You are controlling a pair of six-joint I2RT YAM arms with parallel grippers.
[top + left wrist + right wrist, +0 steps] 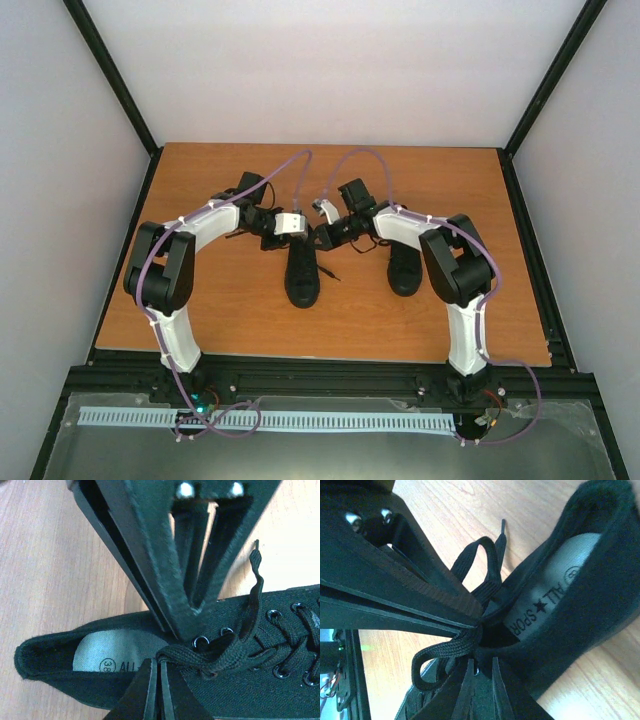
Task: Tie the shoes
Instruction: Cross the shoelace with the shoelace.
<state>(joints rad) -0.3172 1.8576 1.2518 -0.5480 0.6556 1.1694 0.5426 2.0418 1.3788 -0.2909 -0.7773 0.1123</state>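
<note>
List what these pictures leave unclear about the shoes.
Left wrist: left fingers hide part of the laces; the toe of the shoe runs off the right edge.
Right wrist: right fingers cover most of the laces and the toe.
Top view: laces too small to trace; the right arm covers part of the other shoe.

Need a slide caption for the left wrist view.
Left gripper pinching the lace beside the top eyelet of a black shoe.

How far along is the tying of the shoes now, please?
Nothing looks finished: no bow shows on the middle shoe. In hand: left gripper pinches, and right gripper, still part open, reaches for, its laces near the top eyelets. Still to do: the knot here, then the other shoe, whose laces are too small to judge.
</note>
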